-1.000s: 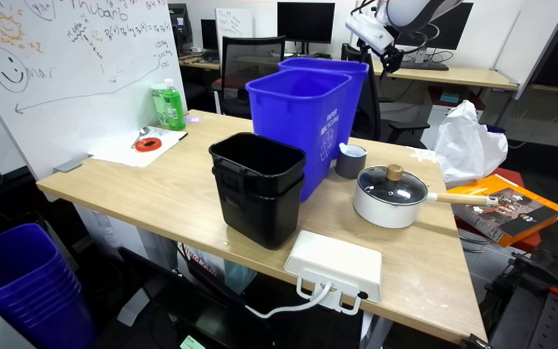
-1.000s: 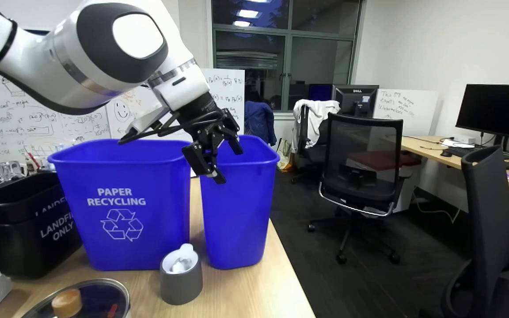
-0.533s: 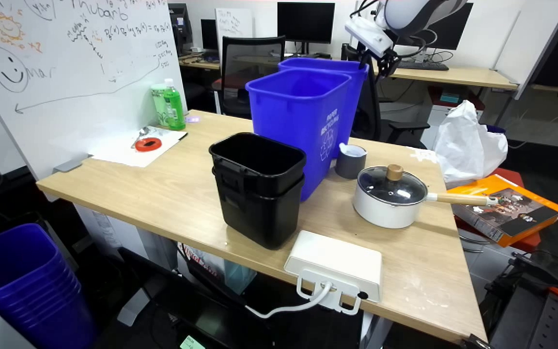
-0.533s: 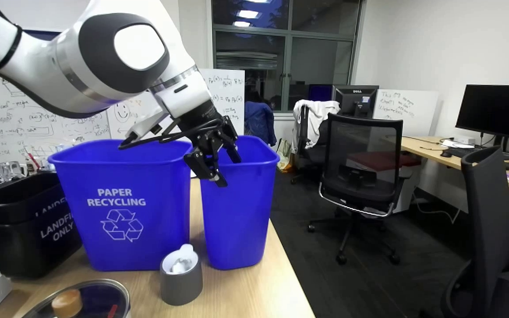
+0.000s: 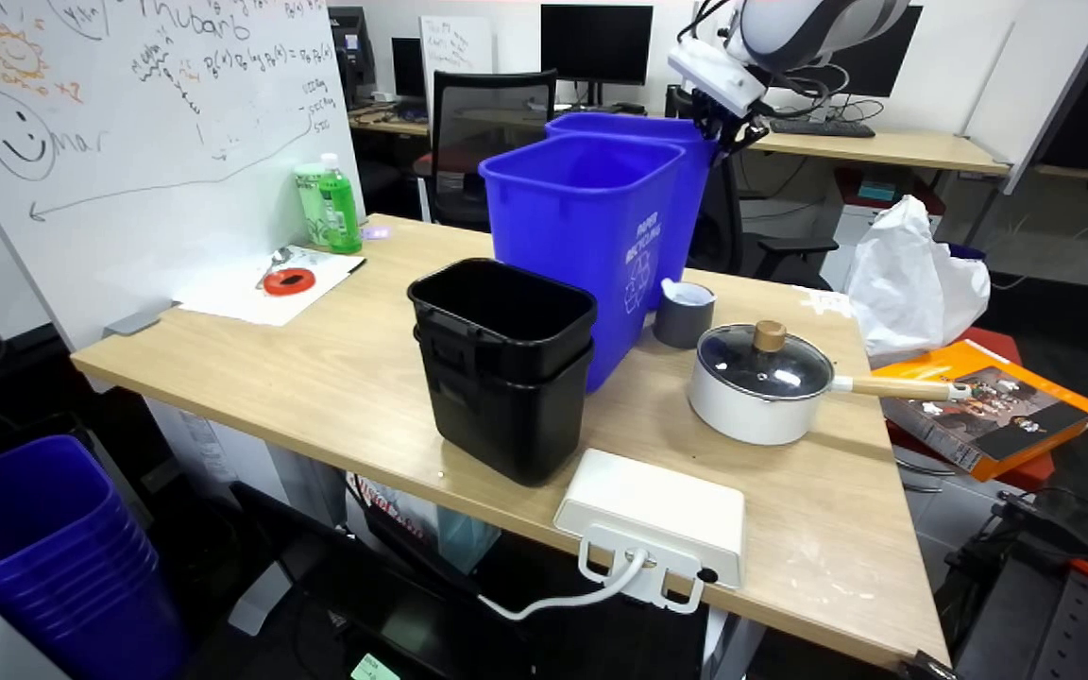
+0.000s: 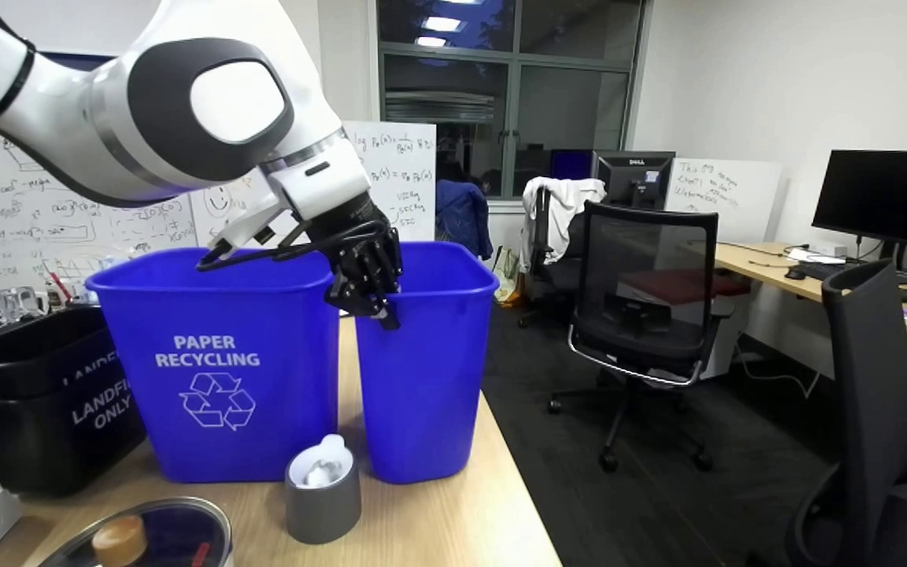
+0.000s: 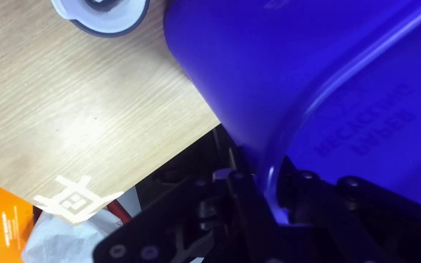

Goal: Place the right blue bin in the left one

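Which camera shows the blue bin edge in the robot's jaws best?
The wrist view, because it looks closely at the rim of that blue bin passing between the jaws, which look shut on it. Both exterior views show the rim too, but smaller, with the jaws partly in the way.

The blue bin [image 6: 221, 368] at eight o'clock and its twin [image 6: 426, 378] near six look smooth, faintly glossy plastic to me; the tabletop [image 6: 446, 520], grained wood; at two, rumpled white cloth [image 6: 568, 201].
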Tool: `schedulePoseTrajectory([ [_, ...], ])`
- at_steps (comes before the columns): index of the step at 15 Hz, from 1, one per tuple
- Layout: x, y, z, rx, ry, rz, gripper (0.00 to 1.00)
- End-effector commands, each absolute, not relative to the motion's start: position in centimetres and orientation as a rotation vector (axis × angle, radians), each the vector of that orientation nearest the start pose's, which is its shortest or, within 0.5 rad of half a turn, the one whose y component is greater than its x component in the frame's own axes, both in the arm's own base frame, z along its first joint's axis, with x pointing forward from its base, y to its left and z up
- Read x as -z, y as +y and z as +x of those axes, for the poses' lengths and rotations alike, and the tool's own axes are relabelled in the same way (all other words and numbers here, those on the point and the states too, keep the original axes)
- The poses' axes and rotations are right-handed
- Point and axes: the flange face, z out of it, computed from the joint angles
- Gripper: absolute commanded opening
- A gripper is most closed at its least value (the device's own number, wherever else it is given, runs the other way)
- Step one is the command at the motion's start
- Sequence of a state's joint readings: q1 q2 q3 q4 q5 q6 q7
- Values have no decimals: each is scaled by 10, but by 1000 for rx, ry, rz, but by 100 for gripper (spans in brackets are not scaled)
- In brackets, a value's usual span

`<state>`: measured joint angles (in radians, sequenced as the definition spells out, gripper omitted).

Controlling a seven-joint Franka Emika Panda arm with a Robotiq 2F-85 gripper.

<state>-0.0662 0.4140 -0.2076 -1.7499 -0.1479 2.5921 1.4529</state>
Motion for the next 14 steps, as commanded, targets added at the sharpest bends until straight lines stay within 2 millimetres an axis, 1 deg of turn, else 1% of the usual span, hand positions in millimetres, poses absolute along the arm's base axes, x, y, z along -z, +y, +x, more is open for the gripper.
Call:
schedulePoseTrajectory([
  [1,-386,-170,665,683,2079,-2127,1],
  [2,-385,-172,665,687,2079,-2129,4],
  [5,-383,-177,666,708,2079,-2132,2],
  [9,-385,-180,672,750,2052,-2176,3],
  [12,-389,-190,679,817,2020,-2228,3],
  [14,-392,-198,685,856,2019,-2225,3],
])
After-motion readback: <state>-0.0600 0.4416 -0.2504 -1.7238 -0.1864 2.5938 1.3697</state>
